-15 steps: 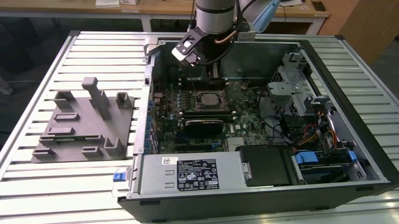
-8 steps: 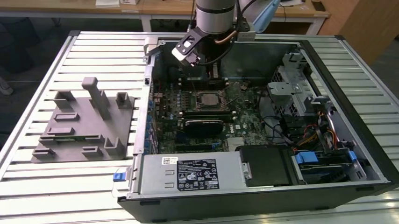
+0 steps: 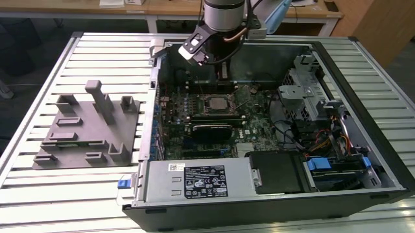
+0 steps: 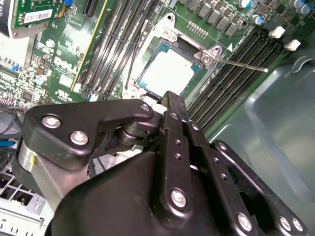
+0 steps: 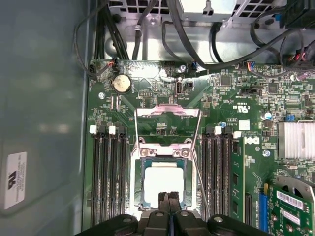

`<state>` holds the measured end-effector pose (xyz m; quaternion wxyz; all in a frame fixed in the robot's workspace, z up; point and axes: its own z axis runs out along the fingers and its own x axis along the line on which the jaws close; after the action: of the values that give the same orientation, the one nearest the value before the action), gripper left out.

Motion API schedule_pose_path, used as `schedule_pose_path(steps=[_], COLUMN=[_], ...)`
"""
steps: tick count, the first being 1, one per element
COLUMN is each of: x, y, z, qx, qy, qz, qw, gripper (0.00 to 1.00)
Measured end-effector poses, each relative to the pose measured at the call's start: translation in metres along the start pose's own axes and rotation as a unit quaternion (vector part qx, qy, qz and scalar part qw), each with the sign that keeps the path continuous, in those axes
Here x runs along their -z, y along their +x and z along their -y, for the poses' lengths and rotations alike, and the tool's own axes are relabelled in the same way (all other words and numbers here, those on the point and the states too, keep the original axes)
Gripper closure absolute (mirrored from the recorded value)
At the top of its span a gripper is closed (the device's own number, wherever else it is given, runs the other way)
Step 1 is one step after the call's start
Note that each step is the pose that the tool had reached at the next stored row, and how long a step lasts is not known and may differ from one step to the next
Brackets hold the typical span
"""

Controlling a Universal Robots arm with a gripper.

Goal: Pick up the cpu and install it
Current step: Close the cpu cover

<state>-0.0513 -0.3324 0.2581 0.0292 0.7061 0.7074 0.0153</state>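
The cpu [image 5: 164, 179] lies flat in the open socket frame [image 5: 162, 151], just beneath the jaws, which are pressed together and empty. It is probably light, rigid, slick-topped and delicate underneath, so opposite edges look the safest hold.

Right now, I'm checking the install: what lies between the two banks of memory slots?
In the first wrist view, the socket with the cpu lying in it.
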Motion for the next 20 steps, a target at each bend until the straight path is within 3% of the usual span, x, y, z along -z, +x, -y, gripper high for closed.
schedule_pose_path(steps=[7, 20], x=[0.0020, -0.0002], y=[0.0000, -0.0001], z=[-0.0025, -0.0379], qx=[0.000, 0.000], qy=[0.0001, 0.0000], qz=[0.0000, 0.0000], qw=[1.0000, 1.0000], gripper=[0.89, 0.89])
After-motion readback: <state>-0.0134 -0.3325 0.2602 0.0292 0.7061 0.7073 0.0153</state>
